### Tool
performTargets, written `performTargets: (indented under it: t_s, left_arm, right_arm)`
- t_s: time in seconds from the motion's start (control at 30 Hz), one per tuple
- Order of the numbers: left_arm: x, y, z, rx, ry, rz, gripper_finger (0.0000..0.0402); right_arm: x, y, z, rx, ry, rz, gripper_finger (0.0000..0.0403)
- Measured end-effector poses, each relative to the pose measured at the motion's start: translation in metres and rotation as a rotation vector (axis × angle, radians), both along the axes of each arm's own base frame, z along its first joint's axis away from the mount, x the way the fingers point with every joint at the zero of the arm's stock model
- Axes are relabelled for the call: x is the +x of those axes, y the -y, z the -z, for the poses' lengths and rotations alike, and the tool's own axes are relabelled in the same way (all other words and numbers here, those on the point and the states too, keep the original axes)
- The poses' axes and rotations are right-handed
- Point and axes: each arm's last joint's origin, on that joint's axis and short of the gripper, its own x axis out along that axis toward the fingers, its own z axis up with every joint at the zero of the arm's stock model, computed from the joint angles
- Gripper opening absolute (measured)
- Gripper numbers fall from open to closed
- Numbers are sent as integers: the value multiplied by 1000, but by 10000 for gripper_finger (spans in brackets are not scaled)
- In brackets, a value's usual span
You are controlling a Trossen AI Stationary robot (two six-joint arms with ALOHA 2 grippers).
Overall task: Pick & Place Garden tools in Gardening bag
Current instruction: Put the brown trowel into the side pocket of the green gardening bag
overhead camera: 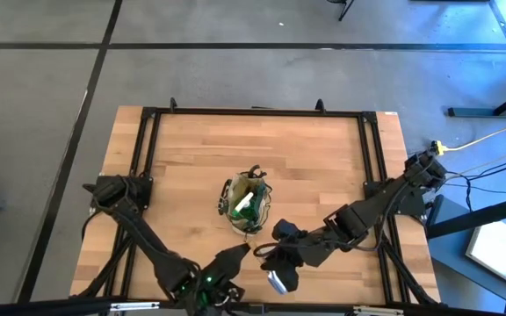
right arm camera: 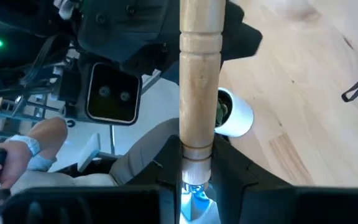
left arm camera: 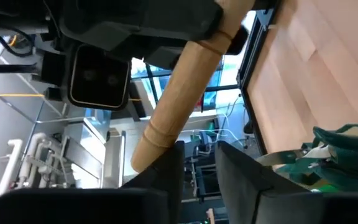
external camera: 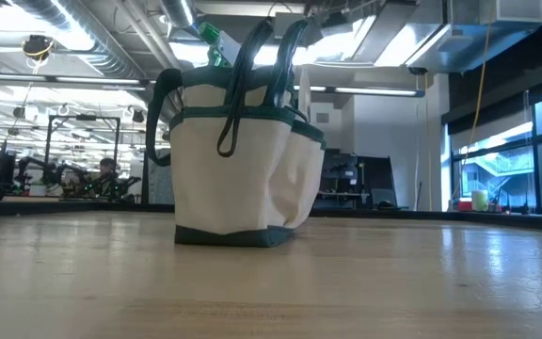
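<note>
A wooden-handled trowel [right arm camera: 201,81] is carried between the two arms near the 6 o'clock edge of the counter [overhead camera: 314,158], apparently for a handover. In the right wrist view, the right end effector [right arm camera: 194,168] is closed on the handle just where it meets the metal neck, with the handle running straight out ahead of it. The far end of that handle is close to the left end effector [left arm camera: 197,165], whose fingers [left arm camera: 163,171] are seen beside the handle's butt in the left wrist view (they do not yet hold it). Judged from this, the tool is being passed so that it can be lowered blade-down into the bag.

The gardening bag [overhead camera: 247,204] stands upright near the middle of the counter, at about 12 o'clock from the two end effectors and a little apart from them. Its mouth is open upward, and a green spray bottle [overhead camera: 243,203] is already held inside, its top showing above the rim in the low view. A small pot with a white rim [right arm camera: 234,113] sits on the counter beyond the handle.

The counter is pale butcher-block wood inside a black frame, set on a grey floor. Beyond it, a workshop with ceiling ducts and large windows is seen, and a person's hand [right arm camera: 5,163] appears at the edge of the right wrist view
</note>
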Motion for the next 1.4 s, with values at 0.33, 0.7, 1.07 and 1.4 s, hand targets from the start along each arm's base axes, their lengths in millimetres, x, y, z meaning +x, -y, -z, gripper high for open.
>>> performTargets:
  t_s: [0.33, 0.7, 1.07, 1.4]
  left_arm:
    - [-19, 17, 2, 34, -46, 76, 61]
    - [-2, 2, -11, 68, -78, 29, 126]
    - [9, -14, -14, 114, -133, -7, 177]
    - [20, -30, -12, 103, -135, -52, 158]
  right_arm:
    - [3, 19, -5, -15, -15, 44, 55]
    - [5, 21, -5, -2, -17, 45, 55]
    - [5, 21, -6, 2, -11, 33, 55]
    - [6, 21, -6, -5, -5, 37, 55]
